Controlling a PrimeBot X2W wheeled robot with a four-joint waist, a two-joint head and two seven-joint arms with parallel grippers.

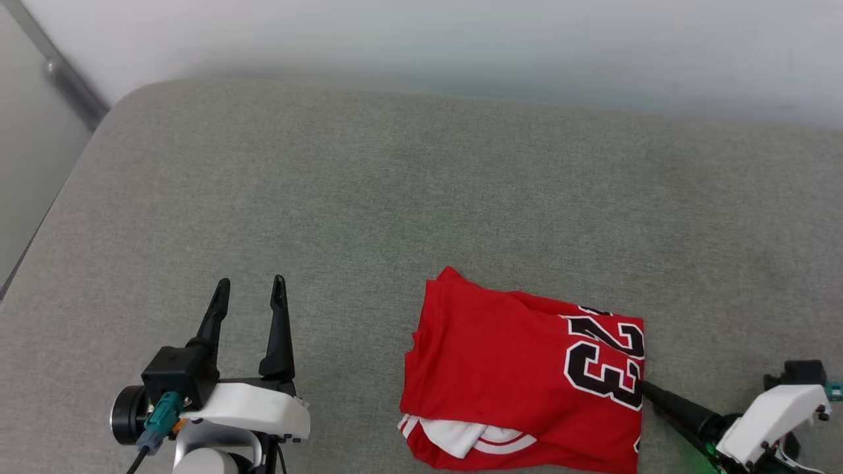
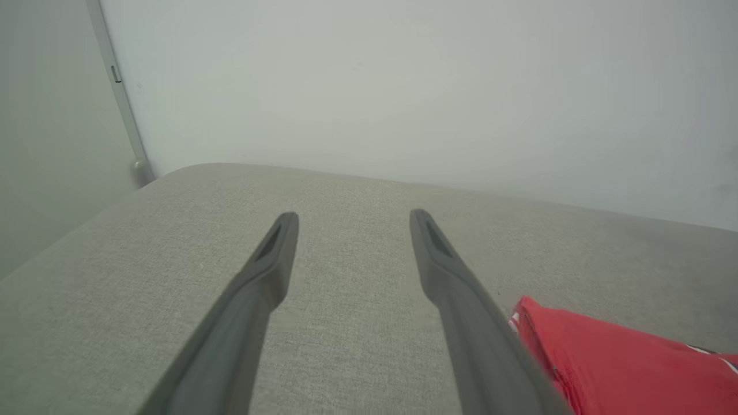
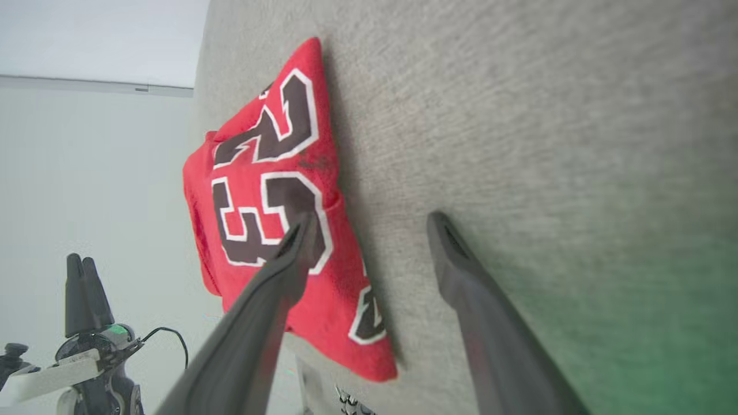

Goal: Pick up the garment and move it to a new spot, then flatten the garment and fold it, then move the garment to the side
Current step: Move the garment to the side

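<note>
**Both pincers wide; garment folded at right**

Left pincer (image 1: 251, 282): fingers spread wide, nothing between them, poised over the bare grey fabric surface (image 1: 408, 184), well to the left of the garment (image 1: 514, 368).

Right pincer (image 3: 372, 218): also wide, holding nothing. From my right wrist, one finger (image 3: 274, 282) overlaps the printed number; the other lies over bare fabric just beside the garment's edge. Head view puts a dark fingertip at the garment's right edge, by the lower digit. Contact cannot be told.

Garment: folded into a rough rectangle, red, with a black white-edged 23 along its right side. A white sleeve with red stripes peeps out at the near left corner. It lies right of centre, towards me. Pale wall (image 1: 461, 39) behind.
</note>
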